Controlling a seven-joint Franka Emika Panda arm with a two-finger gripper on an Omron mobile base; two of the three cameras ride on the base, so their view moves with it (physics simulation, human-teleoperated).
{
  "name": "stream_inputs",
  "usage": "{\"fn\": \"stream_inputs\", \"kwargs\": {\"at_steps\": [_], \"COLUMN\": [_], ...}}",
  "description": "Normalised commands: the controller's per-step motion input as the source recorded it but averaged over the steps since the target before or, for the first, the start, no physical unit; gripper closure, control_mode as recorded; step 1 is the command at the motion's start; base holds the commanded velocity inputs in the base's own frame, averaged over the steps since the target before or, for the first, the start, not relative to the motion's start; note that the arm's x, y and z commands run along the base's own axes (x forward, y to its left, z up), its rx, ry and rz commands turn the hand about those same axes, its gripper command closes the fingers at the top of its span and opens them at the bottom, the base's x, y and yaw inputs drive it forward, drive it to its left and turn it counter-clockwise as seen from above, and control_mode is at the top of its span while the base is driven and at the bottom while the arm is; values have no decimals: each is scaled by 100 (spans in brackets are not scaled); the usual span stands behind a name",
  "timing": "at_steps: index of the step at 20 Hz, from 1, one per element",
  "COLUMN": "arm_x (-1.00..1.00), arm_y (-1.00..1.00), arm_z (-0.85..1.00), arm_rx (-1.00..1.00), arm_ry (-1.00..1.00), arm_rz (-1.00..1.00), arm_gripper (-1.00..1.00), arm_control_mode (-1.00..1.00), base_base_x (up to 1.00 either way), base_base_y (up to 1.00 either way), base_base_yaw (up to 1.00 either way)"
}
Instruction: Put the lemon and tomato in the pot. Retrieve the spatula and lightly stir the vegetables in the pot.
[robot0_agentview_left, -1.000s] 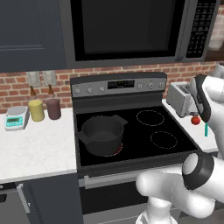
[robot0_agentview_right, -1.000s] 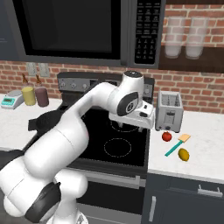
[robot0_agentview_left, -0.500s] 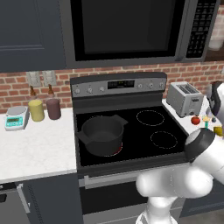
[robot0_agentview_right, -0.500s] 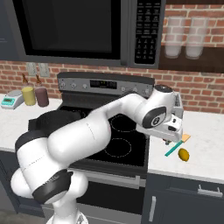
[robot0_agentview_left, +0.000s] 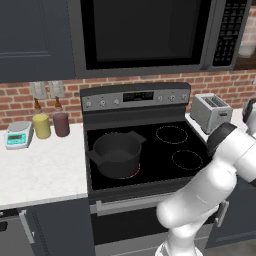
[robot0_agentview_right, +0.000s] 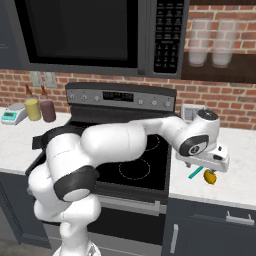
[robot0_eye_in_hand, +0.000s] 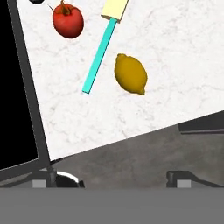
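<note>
Claw (robot0_agentview_right: 207, 167) spread wide, holding nothing, hanging over the white marble desk (robot0_eye_in_hand: 175, 65) right of the stove. Hand view: lemon (robot0_eye_in_hand: 130, 74) lies on the desk ahead of the claw, apart from it; spatula (robot0_eye_in_hand: 102, 46) lies just beside the lemon, teal handle toward the claw, tan blade away; tomato (robot0_eye_in_hand: 68, 20) sits on the far side of the spatula, near the blade end, not touching it. Right base view: lemon (robot0_agentview_right: 210, 176) peeks out just below the claw, spatula handle (robot0_agentview_right: 195, 173) sticks out beside it. Arm is stretched across the cooktop from the base, wrist turned down over the desk's front edge. Pot (robot0_agentview_left: 117, 154) sits on the front-left burner of the stove (robot0_agentview_left: 150, 150), well apart from the claw, nothing visible inside it. Toaster (robot0_agentview_left: 211, 112) stands on the desk behind the work spot. Yellow jar (robot0_agentview_left: 42, 126), maroon jar (robot0_agentview_left: 61, 124) and scale (robot0_agentview_left: 18, 135) are on the left desk, far side of the stove.
</note>
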Motion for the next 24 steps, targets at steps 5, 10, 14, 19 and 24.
{"fn": "stream_inputs", "kwargs": {"at_steps": [5,10,14,19,24], "arm_x": [48,43,10,0,10], "arm_y": [-19,-16,-24,-31,-23], "arm_z": [-36,-40,-32,-22,-8], "arm_rx": [0,0,0,0,0], "arm_ry": [0,0,0,0,0], "arm_rz": [0,1,3,4,6], "arm_gripper": [-100,-100,-100,-100,-100], "arm_control_mode": [-100,-100,-100,-100,-100], "base_base_x": [0,0,0,0,0], "base_base_y": [0,0,0,0,0], "base_base_yaw": [0,0,0,0,0]}}
